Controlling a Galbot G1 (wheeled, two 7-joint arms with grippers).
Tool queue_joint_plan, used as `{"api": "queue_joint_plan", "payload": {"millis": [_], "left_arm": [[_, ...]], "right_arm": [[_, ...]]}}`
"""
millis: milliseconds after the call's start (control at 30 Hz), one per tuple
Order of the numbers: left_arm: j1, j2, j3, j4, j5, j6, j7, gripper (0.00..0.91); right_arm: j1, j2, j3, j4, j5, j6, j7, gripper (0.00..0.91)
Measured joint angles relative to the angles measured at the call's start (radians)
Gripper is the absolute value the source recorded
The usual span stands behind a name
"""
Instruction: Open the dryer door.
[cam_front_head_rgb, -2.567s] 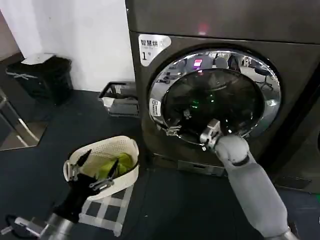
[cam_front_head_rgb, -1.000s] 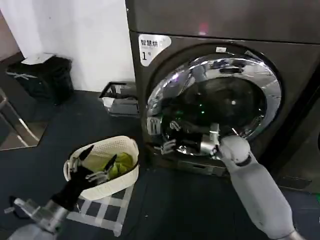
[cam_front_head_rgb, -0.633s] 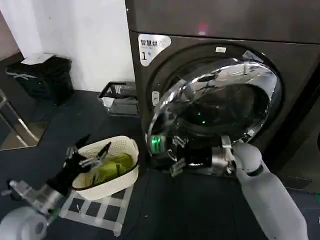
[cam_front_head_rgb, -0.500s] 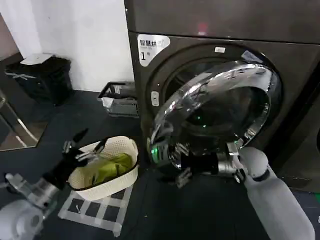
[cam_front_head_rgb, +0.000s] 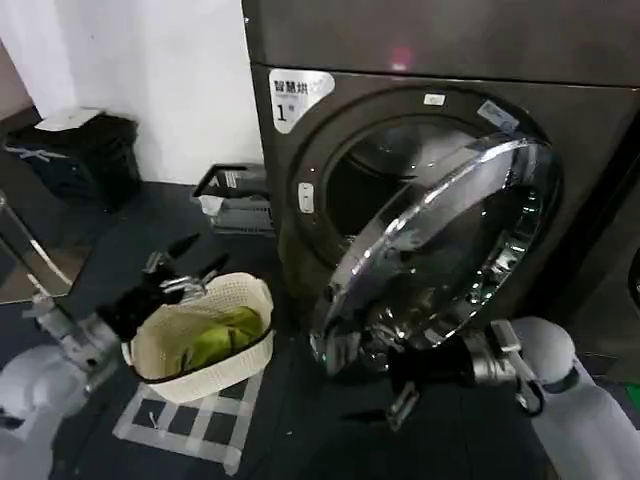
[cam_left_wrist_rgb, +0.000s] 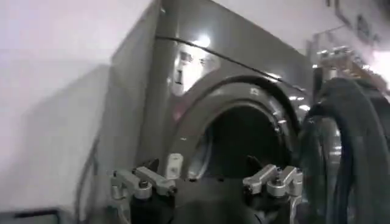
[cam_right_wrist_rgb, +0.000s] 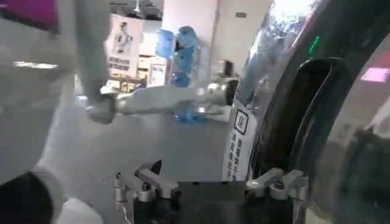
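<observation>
While the dryer door (cam_front_head_rgb: 440, 250) is being swung off the dryer (cam_front_head_rgb: 420, 60), its stiff, slippery chrome rim is being judged best hooked beside the right gripper's (cam_front_head_rgb: 385, 385) spread, empty fingers; left gripper (cam_front_head_rgb: 180, 265) is being held open.

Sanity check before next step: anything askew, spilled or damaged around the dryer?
Nothing stands out. The dryer door hangs partly open off the dryer, rim and glass intact. The right claw sits open at the door's lower edge. The left claw hovers open over the upright white laundry basket, green cloth inside.
</observation>
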Motion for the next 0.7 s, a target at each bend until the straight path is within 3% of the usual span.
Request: {"api": "queue_joint_plan", "payload": {"millis": [267,700], "left_arm": [[-0.131,0.100,0.206,0.028,-0.041,-0.025,0.027,0.907],[-0.262,0.086,0.453,0.021,0.042,-0.039,0.051,0.907]], "right_arm": [[-0.104,-0.036,0.130,0.020,0.058,0.031,-0.019,0.907],[-0.207,-0.051,0.440,-0.063,0.131,0.073,-0.025,0.907]]}}
